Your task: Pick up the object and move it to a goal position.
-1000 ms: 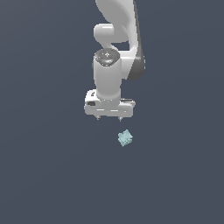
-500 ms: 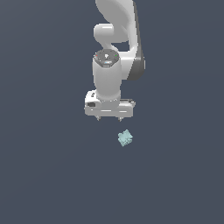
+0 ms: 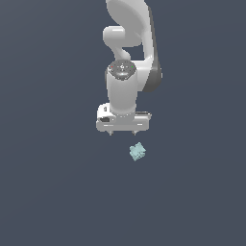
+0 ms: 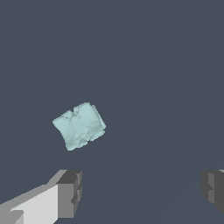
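Observation:
The object [image 3: 137, 152] is a tiny pale cyan blocky piece lying on the dark grey floor. In the exterior view it sits just below my white gripper [image 3: 123, 133] and slightly to the exterior view's right of it. My gripper is open and empty, with its two fingers spread wide. In the wrist view the object [image 4: 79, 125] shows as a rough-faceted cube ahead of the fingertips [image 4: 70, 194], outside the gap between them and not touching either.
The white arm [image 3: 129, 57] rises above the gripper in the exterior view. The dark grey floor [image 3: 57, 192] stretches all around with nothing else on it.
The gripper has shifted slightly toward the exterior view's right and a little lower, closer to the object. The object has not moved.

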{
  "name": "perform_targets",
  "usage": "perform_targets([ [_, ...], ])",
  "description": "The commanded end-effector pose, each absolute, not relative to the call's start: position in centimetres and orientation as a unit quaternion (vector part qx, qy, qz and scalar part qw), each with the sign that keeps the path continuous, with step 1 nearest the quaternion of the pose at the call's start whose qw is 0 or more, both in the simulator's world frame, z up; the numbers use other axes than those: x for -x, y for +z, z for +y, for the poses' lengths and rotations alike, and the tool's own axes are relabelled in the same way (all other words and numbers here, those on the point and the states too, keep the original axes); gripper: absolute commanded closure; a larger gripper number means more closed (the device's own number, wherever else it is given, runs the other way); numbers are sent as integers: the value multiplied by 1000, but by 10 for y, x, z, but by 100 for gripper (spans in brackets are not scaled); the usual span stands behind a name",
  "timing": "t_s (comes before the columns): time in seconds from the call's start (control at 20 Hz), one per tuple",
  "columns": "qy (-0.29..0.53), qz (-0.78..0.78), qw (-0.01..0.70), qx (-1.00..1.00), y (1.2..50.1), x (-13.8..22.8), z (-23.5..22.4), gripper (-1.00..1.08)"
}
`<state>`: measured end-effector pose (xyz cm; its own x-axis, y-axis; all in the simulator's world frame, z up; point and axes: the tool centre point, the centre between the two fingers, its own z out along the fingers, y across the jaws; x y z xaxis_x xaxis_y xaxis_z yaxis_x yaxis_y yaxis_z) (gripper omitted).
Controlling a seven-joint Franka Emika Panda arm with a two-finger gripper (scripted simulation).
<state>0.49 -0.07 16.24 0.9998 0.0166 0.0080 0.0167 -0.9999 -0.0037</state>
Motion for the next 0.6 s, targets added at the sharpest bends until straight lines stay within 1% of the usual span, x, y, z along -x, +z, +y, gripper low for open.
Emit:
perform_targets([
  [0.0,-3,-33,1,999,155,-8,6,-92],
  [0.55,0,-192,-2,981,110,-24,53,-92],
])
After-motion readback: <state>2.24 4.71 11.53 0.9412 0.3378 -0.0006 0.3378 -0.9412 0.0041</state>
